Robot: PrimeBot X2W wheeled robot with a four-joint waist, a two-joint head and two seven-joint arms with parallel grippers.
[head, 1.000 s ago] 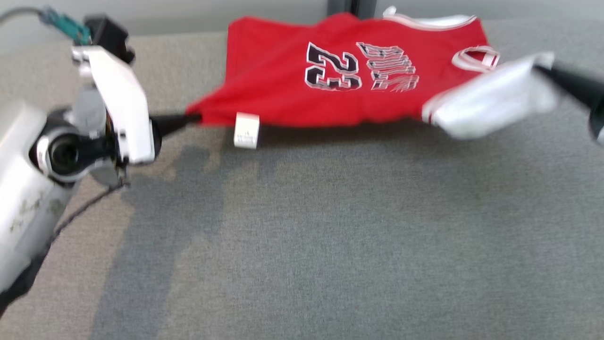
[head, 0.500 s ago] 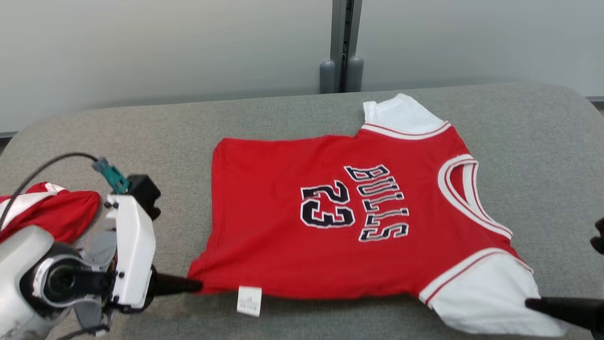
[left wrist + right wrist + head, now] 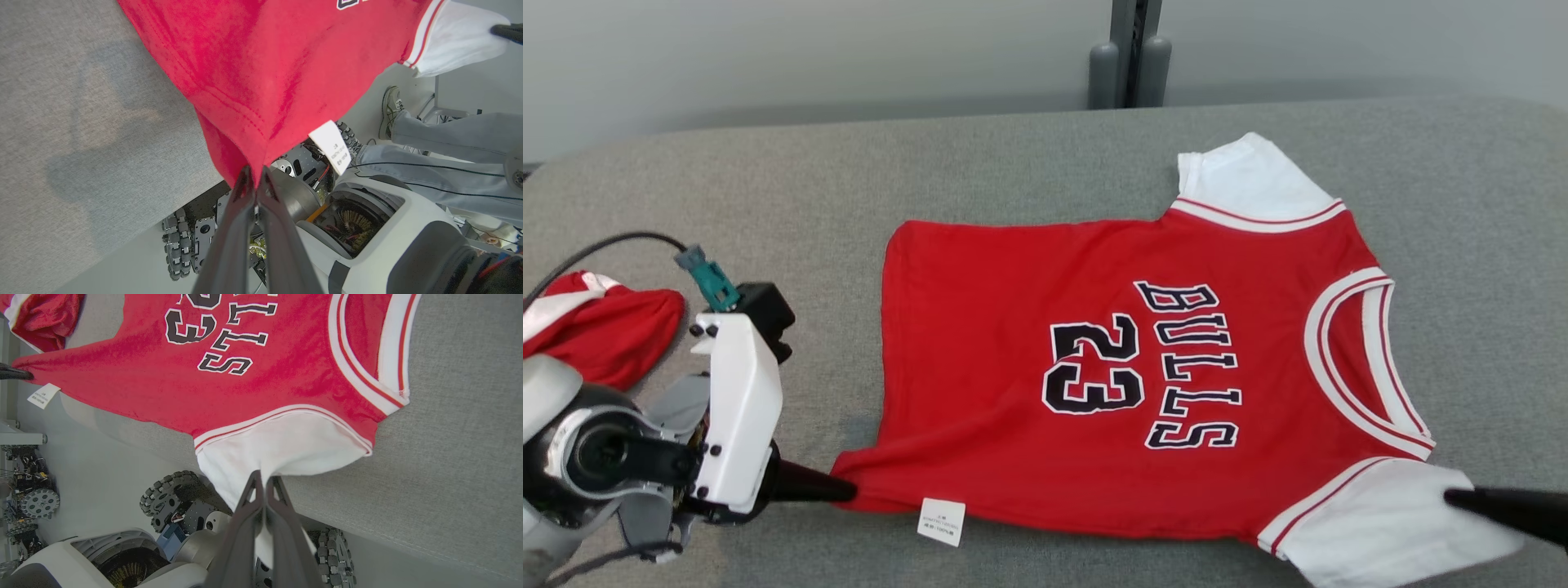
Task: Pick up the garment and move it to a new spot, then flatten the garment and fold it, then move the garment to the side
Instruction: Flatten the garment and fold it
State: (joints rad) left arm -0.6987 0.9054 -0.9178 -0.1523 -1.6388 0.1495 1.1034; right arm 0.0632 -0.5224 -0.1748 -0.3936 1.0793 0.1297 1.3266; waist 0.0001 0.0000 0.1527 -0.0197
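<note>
The garment (image 3: 1013, 343) is a red jersey with white sleeves and "BULLS 23" in black. Its far part lies spread on the grey cushioned surface (image 3: 849, 180), neck toward the right. My left gripper (image 3: 848, 490) is shut on its near hem corner, beside a white label (image 3: 941, 523). In the left wrist view the red hem (image 3: 229, 110) runs into the closed left gripper (image 3: 254, 179). My right gripper (image 3: 1454, 496) is shut on the near white sleeve (image 3: 1380, 523). The right wrist view shows that sleeve (image 3: 286, 445) pinched at the right gripper (image 3: 263, 482).
A second red and white cloth (image 3: 605, 327) lies bunched at the left edge of the surface. Behind the surface stand a pale wall and a grey post (image 3: 1131, 57). Under the near edge the left wrist view shows the robot's wheeled base (image 3: 179, 249) and a person's legs (image 3: 441, 134).
The head camera has tilted, so the whole picture shifted. The jersey, held up off the surface a second ago, now has its far part spread on it, with both shut grippers still holding its near edge up.
</note>
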